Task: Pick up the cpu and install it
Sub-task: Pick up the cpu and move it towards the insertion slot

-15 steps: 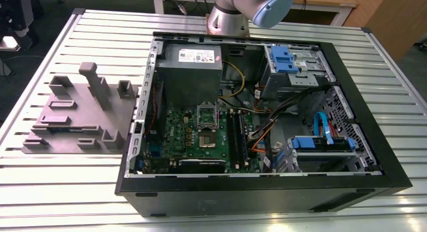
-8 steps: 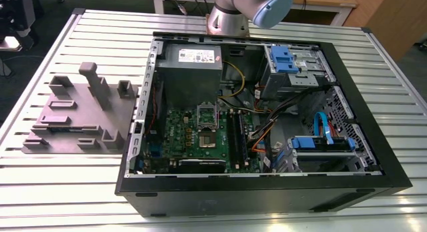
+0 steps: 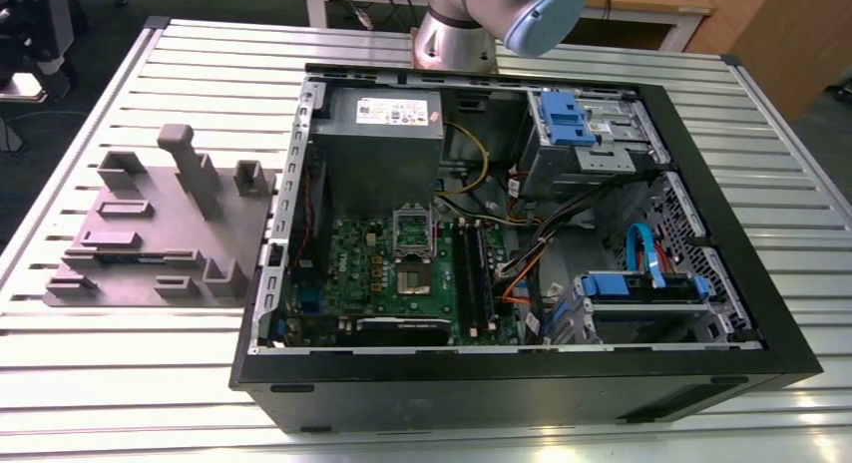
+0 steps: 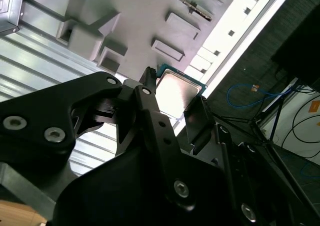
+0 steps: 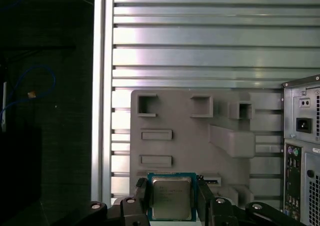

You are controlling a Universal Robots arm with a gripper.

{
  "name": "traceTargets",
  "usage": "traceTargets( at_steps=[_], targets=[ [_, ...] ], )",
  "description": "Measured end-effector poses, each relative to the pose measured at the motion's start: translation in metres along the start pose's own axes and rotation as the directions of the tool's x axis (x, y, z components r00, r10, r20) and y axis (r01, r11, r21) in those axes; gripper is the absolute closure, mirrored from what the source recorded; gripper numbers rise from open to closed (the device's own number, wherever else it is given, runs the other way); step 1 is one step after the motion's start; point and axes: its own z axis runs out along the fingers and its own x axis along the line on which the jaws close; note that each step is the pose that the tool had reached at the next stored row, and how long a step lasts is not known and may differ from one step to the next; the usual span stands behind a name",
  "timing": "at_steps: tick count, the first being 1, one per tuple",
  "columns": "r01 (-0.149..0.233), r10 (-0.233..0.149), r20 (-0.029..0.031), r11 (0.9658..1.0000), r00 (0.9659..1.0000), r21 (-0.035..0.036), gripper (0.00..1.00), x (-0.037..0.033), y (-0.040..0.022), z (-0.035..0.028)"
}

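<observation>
The end effector (image 5: 172, 196) pinches the cpu (image 5: 171, 197). In both wrist views its two black fingers (image 5: 142, 193) press against opposite edges of the chip, so the cpu (image 4: 179, 88) sits right between the fingertips, silver lid facing the cameras. The lid carries a few faint lines of print, too small to make out, and a thin teal-green rim shows round it.

Below the end effector, well apart from the held chip, lies a grey fixture block (image 5: 200, 136) with square and oblong pockets and a few raised posts. It rests on the slatted aluminium counter (image 5: 200, 35). Off to one side of the end effector, just beside the block, stands the open computer case (image 5: 302, 151), its rear panel with a power inlet facing the first wrist view.

In the exterior view the arm (image 3: 480, 24) rises behind the case (image 3: 533, 383). Inside the case lies the green motherboard (image 3: 373, 273) with its metal socket frame (image 3: 414, 229). Behind that is the grey power supply (image 3: 383, 144), which bears a white label (image 3: 386, 112) whose text cannot be read. The fixture block (image 3: 160, 233) sits at the exterior view's left of the case.
</observation>
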Motion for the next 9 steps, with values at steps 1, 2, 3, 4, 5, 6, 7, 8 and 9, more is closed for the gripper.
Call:
traceTargets(
  at_steps=[1, 2, 3, 4, 5, 6, 7, 8, 9],
  targets=[
    [0.000, 0.000, 0.0000, 1.0000, 1.0000, 0.0000, 0.53, -0.0002, 0.0000, 0.0000],
    [0.000, 0.000, 0.0000, 1.0000, 1.0000, 0.0000, 0.53, -0.0025, 0.0000, 0.0003],
    [0.000, 0.000, 0.0000, 1.0000, 1.0000, 0.0000, 0.53, -0.0052, 0.0000, 0.0003],
    [0.000, 0.000, 0.0000, 1.0000, 1.0000, 0.0000, 0.53, -0.0054, 0.0000, 0.0003],
    [0.000, 0.000, 0.0000, 1.0000, 1.0000, 0.0000, 0.53, -0.0054, 0.0000, 0.0003],
    [0.000, 0.000, 0.0000, 1.0000, 1.0000, 0.0000, 0.53, -0.0060, 0.0000, 0.0003],
    [0.000, 0.000, -0.0001, 1.0000, 1.0000, 0.0000, 0.53, -0.0061, 0.0000, 0.0003],
    [0.000, 0.000, 0.0000, 1.0000, 1.0000, 0.0000, 0.53, -0.0063, 0.0000, 0.0003],
    [0.000, 0.000, 0.0000, 1.0000, 1.0000, 0.0000, 0.53, -0.0065, 0.0000, 0.0003]
  ],
)
